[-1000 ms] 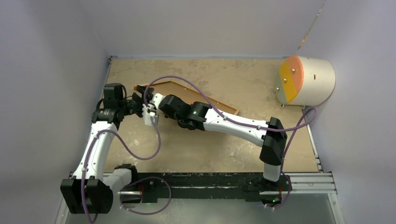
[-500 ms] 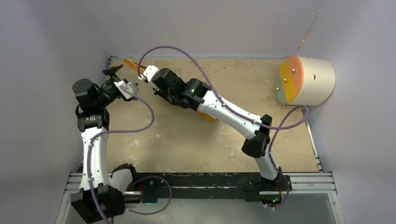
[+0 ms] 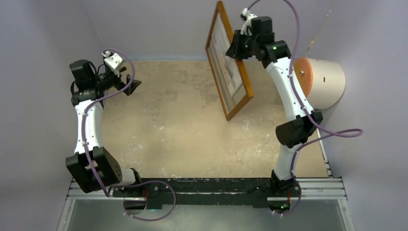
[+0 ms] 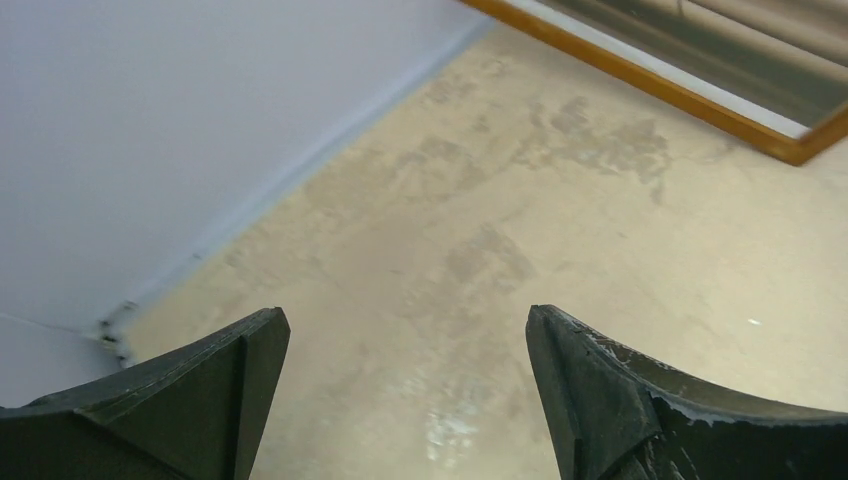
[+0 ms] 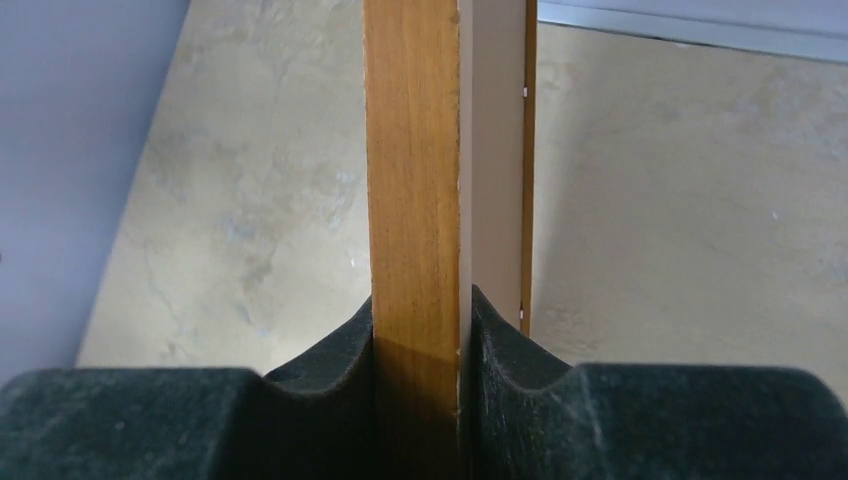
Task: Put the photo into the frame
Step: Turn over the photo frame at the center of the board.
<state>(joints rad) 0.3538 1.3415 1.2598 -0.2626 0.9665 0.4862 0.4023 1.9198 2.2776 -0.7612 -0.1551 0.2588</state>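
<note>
The frame (image 3: 217, 83) is an orange-brown wooden rectangle held up in the air, tilted on edge above the back of the table. The photo (image 3: 231, 72) shows inside it as a pale print with a plant. My right gripper (image 3: 239, 45) is shut on the frame's upper right side. In the right wrist view the wooden bar (image 5: 415, 150) is pinched between the pads, gripper (image 5: 420, 310), with a beige panel (image 5: 492, 150) beside it. My left gripper (image 3: 132, 84) stands open and empty at the back left, gripper (image 4: 405, 330). One frame corner (image 4: 640, 80) shows in the left wrist view.
A cream cylinder with an orange, yellow and green face (image 3: 317, 82) lies at the back right. Grey walls close in the table on three sides. A metal rail (image 3: 207, 185) carrying the arm bases runs along the near edge.
The right arm has lifted the frame off the table and swung it up and to the right. The left gripper opened, let go and drew back to the left.
</note>
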